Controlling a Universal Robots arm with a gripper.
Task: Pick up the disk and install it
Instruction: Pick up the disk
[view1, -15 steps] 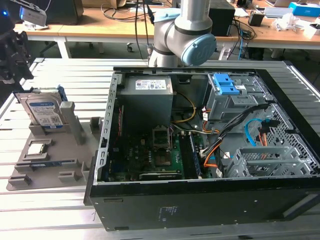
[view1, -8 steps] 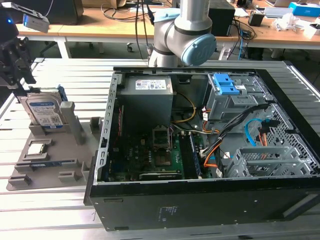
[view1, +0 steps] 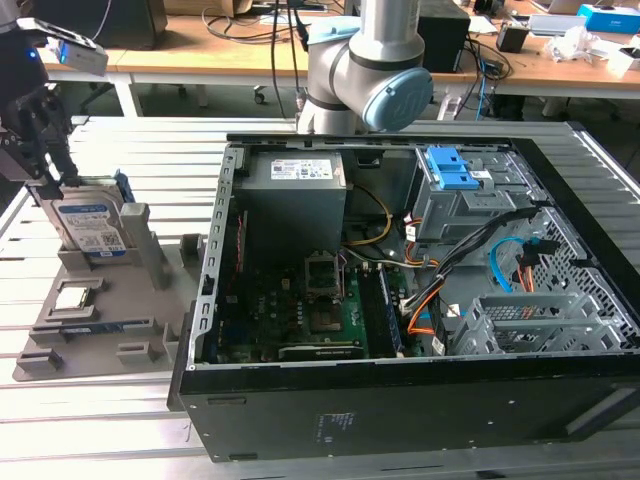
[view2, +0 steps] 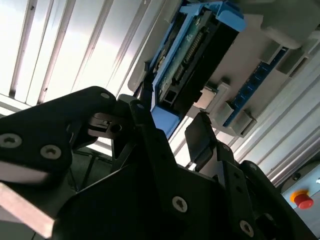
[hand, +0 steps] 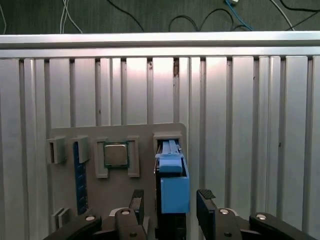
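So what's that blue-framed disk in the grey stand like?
The disk is a flat silver-grey hard drive with a white-and-blue label and a blue plastic frame. It stands upright on edge in a slot of the grey holder, outside the computer case. The gripper has open fingers flanking it, gaps showing in the first wrist view.
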